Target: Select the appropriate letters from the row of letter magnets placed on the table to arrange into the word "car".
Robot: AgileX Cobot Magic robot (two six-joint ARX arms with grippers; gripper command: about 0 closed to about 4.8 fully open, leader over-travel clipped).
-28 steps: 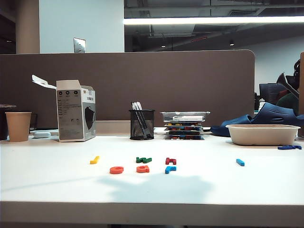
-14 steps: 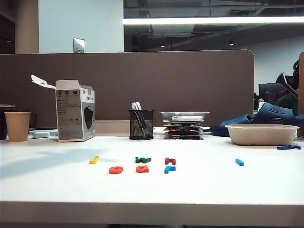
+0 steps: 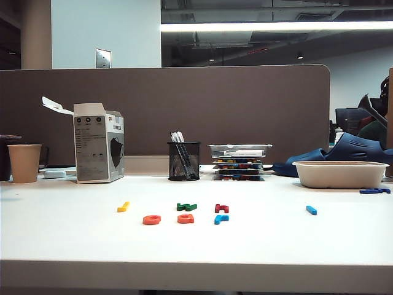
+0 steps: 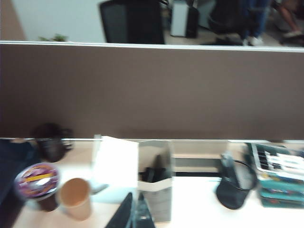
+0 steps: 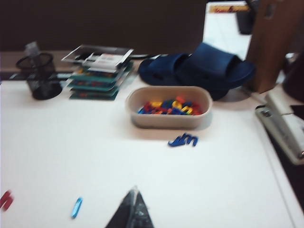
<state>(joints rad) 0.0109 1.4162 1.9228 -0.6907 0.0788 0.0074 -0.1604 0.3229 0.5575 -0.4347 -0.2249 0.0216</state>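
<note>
Arms were missing from the exterior view, so each claw showed only in its own wrist picture, cut off at the edge. The left gripper (image 4: 135, 213) was a dark, blurry tip with its fingers nearly shut, up above the back of the table (image 3: 73, 239) near the paper cup (image 4: 76, 197) and the grey box (image 4: 156, 183). The right gripper (image 5: 133, 211) was pinched together and held nothing, up over the right side of the table, well short of the white tray (image 5: 168, 108) full of coloured pieces. On the table top, 3 letters lay flat in a front row, side by side but apart: an orange-red round one (image 3: 151, 219), another orange-red round one (image 3: 185, 218) and a light-blue hooked one (image 3: 220, 218). That row ran from left to right across the table. Just behind it lay a yellow letter (image 3: 123, 207), a green letter (image 3: 186, 207) and a dark-red letter (image 3: 221, 208). A blue bar letter (image 3: 311, 210) lay well apart on the right, tilted. The letters were too small and flat to read. In the right wrist view the dark-red letter (image 5: 5, 199) was cut off at the edge.
</note>
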